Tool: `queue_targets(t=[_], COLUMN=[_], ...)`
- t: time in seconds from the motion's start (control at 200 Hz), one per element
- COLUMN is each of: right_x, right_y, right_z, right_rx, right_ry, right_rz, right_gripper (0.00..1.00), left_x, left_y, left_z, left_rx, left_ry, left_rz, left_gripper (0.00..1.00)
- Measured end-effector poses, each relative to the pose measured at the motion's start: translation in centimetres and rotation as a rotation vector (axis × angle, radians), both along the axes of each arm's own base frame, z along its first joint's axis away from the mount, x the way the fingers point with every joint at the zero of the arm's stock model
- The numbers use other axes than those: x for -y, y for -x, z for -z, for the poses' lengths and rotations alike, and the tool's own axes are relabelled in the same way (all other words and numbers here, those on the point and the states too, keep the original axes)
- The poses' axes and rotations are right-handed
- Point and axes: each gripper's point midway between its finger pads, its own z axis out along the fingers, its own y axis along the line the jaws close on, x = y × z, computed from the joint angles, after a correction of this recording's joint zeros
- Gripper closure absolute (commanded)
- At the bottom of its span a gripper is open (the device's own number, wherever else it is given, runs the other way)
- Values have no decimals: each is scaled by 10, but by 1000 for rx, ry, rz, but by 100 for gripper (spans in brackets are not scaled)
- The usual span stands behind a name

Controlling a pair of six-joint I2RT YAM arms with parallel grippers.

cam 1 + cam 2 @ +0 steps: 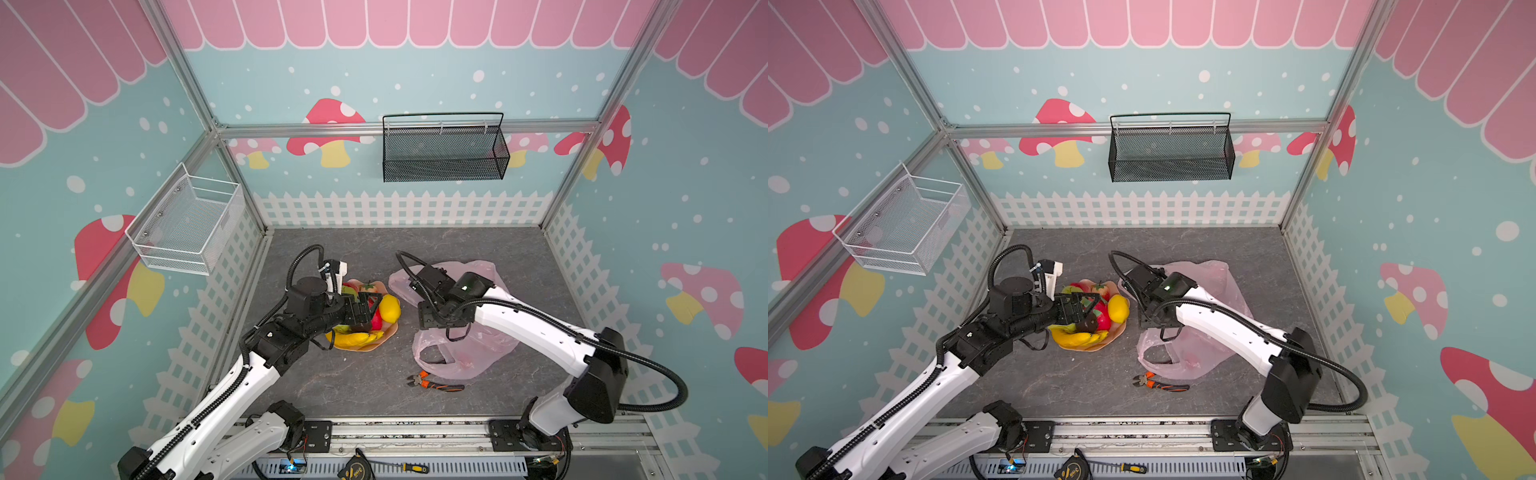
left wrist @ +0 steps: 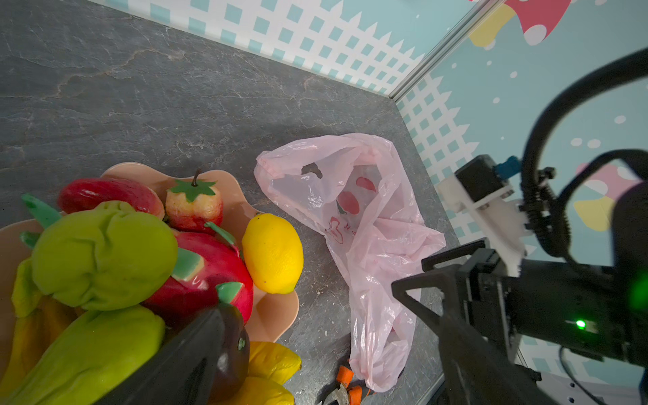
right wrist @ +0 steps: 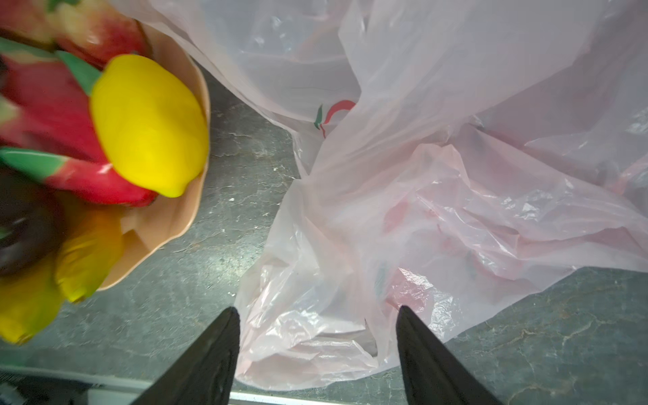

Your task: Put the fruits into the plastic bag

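Note:
The fruits sit heaped on a peach wavy plate: a yellow lemon, a banana bunch, two bumpy green ones, red ones and a dark brown round one. My left gripper hangs open well above the heap. The pink plastic bag lies crumpled to the right of the plate. My right gripper is part open above the bag's left side, nothing between its fingers.
Orange-handled pliers lie in front of the bag. A white wire basket hangs on the left wall and a black mesh basket on the back wall. A tape measure and screwdriver lie on the front rail.

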Motion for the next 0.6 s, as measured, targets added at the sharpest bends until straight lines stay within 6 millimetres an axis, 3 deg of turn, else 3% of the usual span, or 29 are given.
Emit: queue_targets(t=[0.135, 0.33, 0.595], right_x=[3, -13, -11], right_y=[-8, -27, -32], right_z=[18, 34, 72], right_rx=[-18, -15, -48], right_ry=[71, 109, 200], right_rz=[59, 81, 96], right_gripper=[29, 29, 33], left_x=[0, -3, -10], left_y=[1, 4, 8], left_z=[0, -3, -4], left_rx=[2, 13, 16], left_ry=[-4, -5, -21], left_rz=[2, 2, -15], left_gripper=[3, 4, 4])
